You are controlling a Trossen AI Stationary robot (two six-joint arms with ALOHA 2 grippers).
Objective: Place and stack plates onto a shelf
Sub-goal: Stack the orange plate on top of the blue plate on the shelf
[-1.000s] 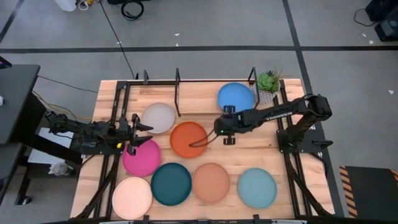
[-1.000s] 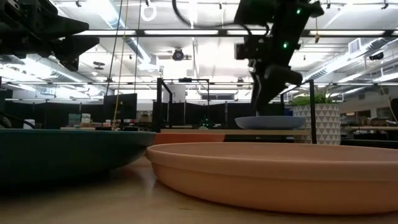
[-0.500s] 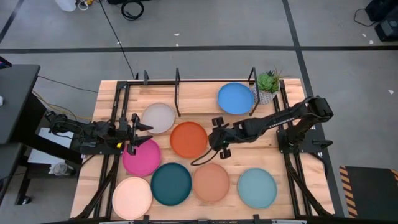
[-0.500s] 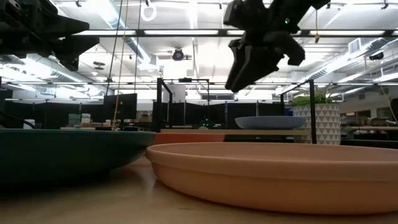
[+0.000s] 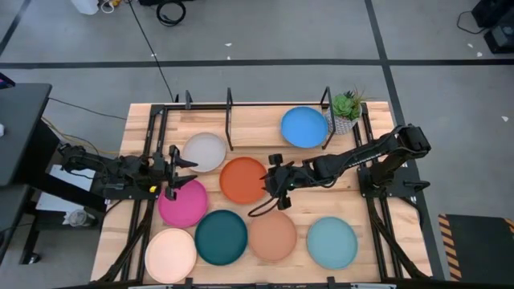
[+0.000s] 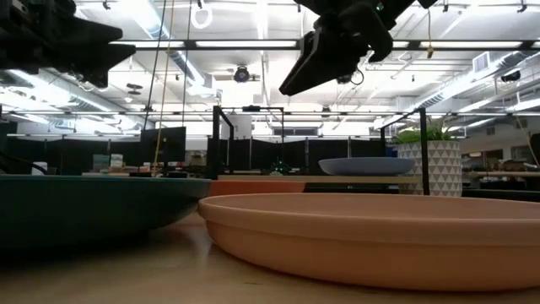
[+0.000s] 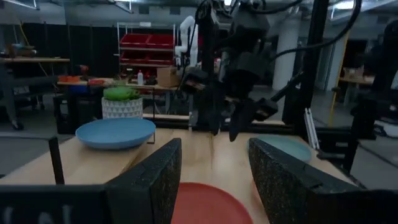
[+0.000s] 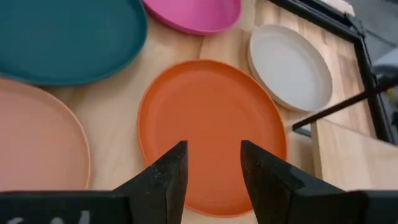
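Eight round plates show in the high view. The blue plate [image 5: 304, 127] rests flat on the shelf [image 5: 230, 108], a black rod rack along the far edge, in its right bay. Grey-white [image 5: 205, 152], orange [image 5: 243, 180], magenta [image 5: 182, 202], cream [image 5: 170, 254], dark teal [image 5: 221, 237], tan-brown [image 5: 273, 235] and light aqua [image 5: 332, 242] lie flat on the table. My right gripper [image 5: 273, 178] is open and hangs slanted above the orange plate [image 8: 211, 134], clear of it. My left gripper [image 5: 175, 172] is open and waits between the grey-white and magenta plates.
A small potted green plant [image 5: 346, 107] stands at the shelf's right end beside the blue plate. The shelf's upright posts [image 6: 218, 139] rise along the far edge. Plates cover most of the table's near half; bare wood [image 5: 265, 128] shows in the shelf's middle bay.
My right gripper has moved from near the blue plate toward the table's left and near edge, over the orange plate's right side. It has also risen and tipped from pointing down to a slant. The plates have stayed in place.
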